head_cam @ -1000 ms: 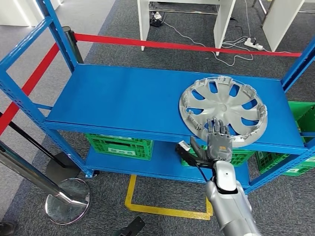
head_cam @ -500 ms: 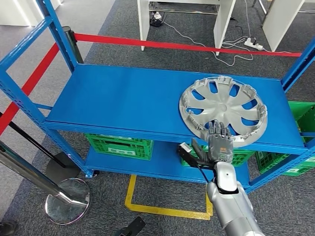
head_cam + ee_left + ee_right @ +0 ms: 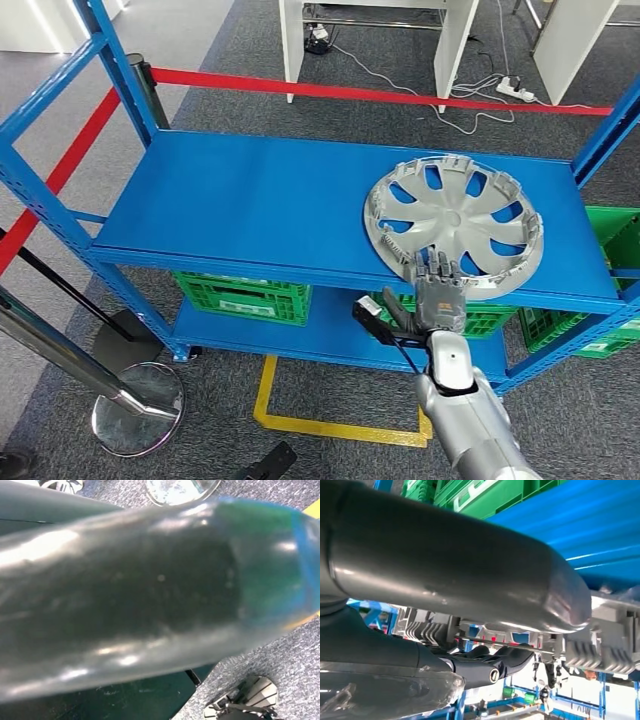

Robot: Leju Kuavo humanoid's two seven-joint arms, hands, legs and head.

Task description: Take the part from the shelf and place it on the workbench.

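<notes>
The head view is bright, evenly lit and sharp. Both wrist views are blurred close up, with soft glare streaks on grey metal.

Grey carpet floor (image 3: pixel 226 420) with yellow tape (image 3: pixel 332 428), red barrier (image 3: pixel 362 95), white furniture (image 3: pixel 453 40).

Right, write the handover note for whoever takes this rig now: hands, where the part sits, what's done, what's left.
Right hand: raised at the front edge of the upper shelf, fingers spread over the near rim of the hubcap; whether the thumb is under the rim, and so whether there is a firm grip, cannot be told.
Left hand: state cannot be told; its wrist view is blurred.
Hubcap: lying flat at the right end of the blue shelf, near rim overhanging the front edge.
Done: reach to the part.
Left: secure the grip, lift the hubcap off, carry it to the workbench.
</notes>
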